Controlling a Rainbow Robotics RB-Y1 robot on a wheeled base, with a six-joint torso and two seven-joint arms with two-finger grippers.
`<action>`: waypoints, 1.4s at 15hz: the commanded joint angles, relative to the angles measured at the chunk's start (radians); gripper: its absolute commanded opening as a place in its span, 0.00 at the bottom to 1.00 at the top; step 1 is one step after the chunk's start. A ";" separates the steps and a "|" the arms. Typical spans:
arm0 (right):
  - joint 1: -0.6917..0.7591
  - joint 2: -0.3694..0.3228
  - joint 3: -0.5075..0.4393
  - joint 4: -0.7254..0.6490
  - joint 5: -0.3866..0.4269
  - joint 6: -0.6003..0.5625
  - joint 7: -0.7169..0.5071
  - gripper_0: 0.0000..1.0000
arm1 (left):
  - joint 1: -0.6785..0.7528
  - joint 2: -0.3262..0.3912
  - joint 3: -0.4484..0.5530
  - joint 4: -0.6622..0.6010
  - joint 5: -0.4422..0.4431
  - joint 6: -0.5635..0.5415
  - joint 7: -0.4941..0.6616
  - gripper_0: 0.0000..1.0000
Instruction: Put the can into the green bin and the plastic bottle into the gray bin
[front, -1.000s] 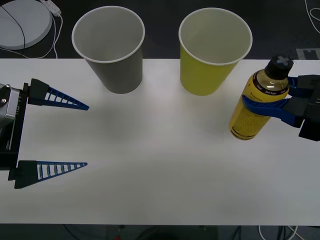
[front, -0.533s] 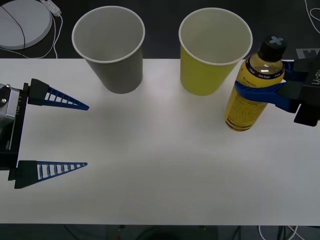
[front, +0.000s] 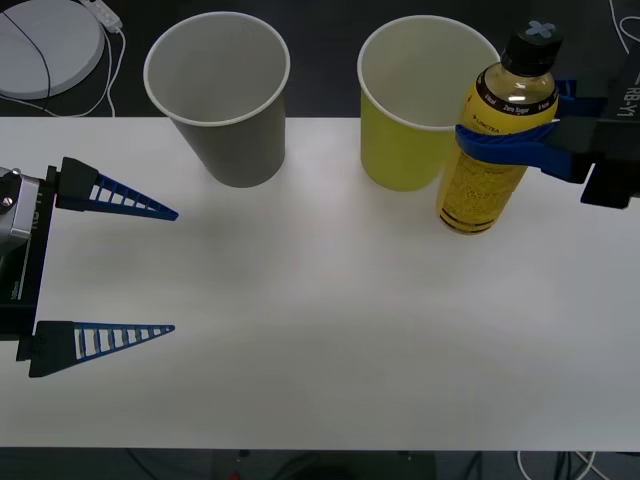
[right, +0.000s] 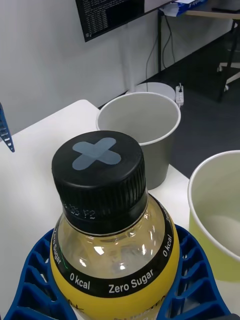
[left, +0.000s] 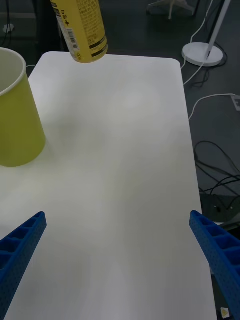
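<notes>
The right gripper (front: 510, 145) has its jaws clamped on the plastic bottle (front: 492, 150), held upright, cap up, clear of the bench (front: 330, 330), just beside the green bin (front: 425, 105). The gray bin (front: 222, 95) stands well apart near the far edge. The left gripper (front: 150, 270) rests with jaws wide apart over open bench.

Bright, even overhead light, no hard shadows. Soft faint shadows on the white matte table (front: 330, 330) below the large gray tapered paper cup (front: 222, 95) and the large yellow-green tapered paper cup (front: 420, 100). Mild washout on tabletop in left wrist view (left: 125, 150), surface detail lost. Small specular highlights on shoulder of the small yellow plastic bottle with black cross-topped cap (right: 112, 240). Label print sharp up close; room behind slightly soft. Dark floor beyond table underexposed in front view. No motion blur. No obvious edge distortion.
</notes>
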 joint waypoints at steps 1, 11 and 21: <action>-0.080 -0.035 0.053 0.026 -0.006 0.000 0.000 0.00 | 0.000 0.000 0.000 0.000 0.000 0.000 0.000 1.00; -0.583 -0.089 0.458 0.239 -0.035 -0.032 -0.001 0.00 | 0.000 0.000 0.000 0.000 0.000 0.000 0.000 1.00; -1.114 0.097 0.892 0.600 -0.038 -0.109 -0.006 0.00 | 0.000 0.000 0.000 0.000 0.000 0.000 0.000 1.00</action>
